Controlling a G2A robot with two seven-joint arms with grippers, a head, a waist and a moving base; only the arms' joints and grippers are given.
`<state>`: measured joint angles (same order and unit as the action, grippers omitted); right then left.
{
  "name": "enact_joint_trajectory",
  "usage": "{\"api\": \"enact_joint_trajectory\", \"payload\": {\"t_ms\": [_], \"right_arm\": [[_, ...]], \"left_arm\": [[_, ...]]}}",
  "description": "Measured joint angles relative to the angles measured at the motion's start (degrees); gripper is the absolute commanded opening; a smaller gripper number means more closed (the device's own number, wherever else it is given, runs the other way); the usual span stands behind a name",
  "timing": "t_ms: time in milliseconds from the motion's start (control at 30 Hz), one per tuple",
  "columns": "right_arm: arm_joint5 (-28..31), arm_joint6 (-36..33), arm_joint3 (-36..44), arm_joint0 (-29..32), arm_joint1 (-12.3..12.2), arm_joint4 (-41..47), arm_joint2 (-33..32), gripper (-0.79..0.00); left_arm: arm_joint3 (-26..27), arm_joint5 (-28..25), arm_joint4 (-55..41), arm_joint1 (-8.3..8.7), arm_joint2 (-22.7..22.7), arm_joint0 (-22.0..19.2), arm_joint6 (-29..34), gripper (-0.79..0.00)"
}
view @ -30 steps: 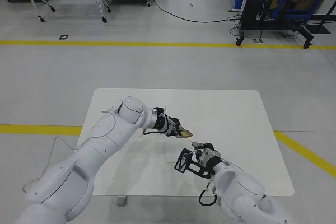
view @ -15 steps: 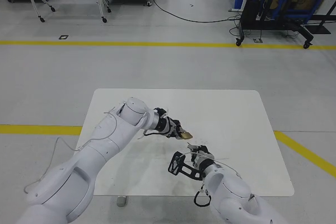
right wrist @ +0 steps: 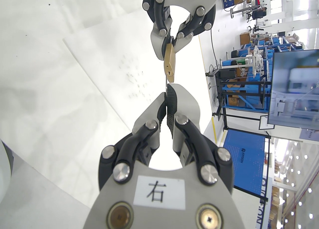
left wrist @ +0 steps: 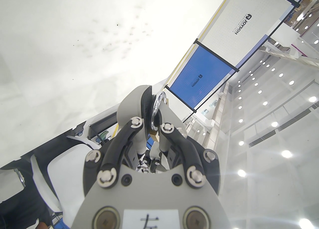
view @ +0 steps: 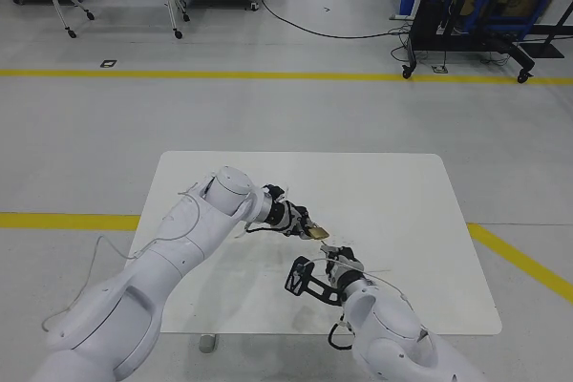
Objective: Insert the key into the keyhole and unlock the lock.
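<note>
While key [right wrist: 165, 83] tip sits at keyhole [right wrist: 170, 73] of brass padlock [right wrist: 169, 59] | right gripper [right wrist: 166, 96] pinches key, left gripper [right wrist: 172, 40] clamps padlock | keep blade aligned, push straight.

Bright, even overhead light from ceiling lamps [left wrist: 286, 154] glares off the white table [view: 401, 191].

Left arm [view: 183, 244] stretched forward, right arm [view: 393, 323] bent inward, both jaws pinched closed, tips facing
</note>
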<state>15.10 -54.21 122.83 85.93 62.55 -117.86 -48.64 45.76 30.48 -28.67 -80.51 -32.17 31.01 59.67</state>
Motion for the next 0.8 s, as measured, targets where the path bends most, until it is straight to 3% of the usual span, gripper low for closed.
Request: {"api": "enact_joint_trajectory", "payload": {"t_ms": [800], "right_arm": [[1.12, -0.8, -3.04, -1.58, 2.6, -1.19, 0.49, -0.785]], "left_arm": [[0.1, 0.65, 2.66, -0.31, -0.92, 0.27, 1.8, -0.785]]}}
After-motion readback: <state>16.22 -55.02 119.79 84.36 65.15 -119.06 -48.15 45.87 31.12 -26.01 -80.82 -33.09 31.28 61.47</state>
